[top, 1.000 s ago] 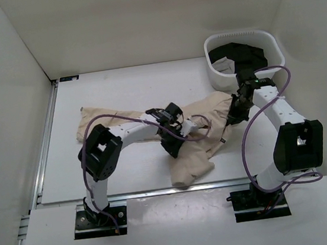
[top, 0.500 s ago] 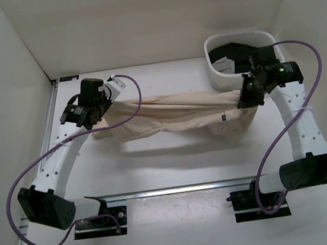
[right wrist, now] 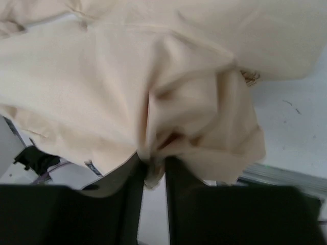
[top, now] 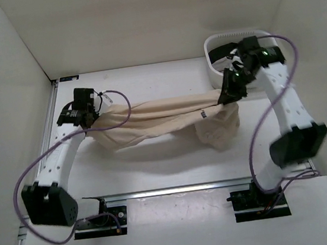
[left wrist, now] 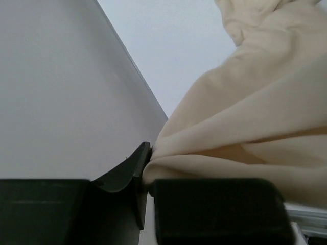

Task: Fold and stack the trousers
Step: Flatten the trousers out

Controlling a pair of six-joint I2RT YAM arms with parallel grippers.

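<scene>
The beige trousers (top: 157, 120) hang stretched between my two grippers above the white table, sagging in the middle, with a bunched bulge near the right end. My left gripper (top: 95, 114) is shut on the trousers' left end; in the left wrist view the fabric (left wrist: 245, 117) is pinched between the jaws (left wrist: 148, 173). My right gripper (top: 227, 95) is shut on the right end; in the right wrist view the cloth (right wrist: 153, 92) bunches into the jaws (right wrist: 152, 173).
A white basket (top: 220, 76) holding dark clothing (top: 232, 51) stands at the back right, just behind the right gripper. White walls enclose the table on the left, back and right. A metal rail (top: 177, 188) runs along the near edge.
Both grippers lifted and spread apart, pulling the trousers from a heap on the table into a taut hanging span. In the last half second the right gripper shifted left and the span sagged.
</scene>
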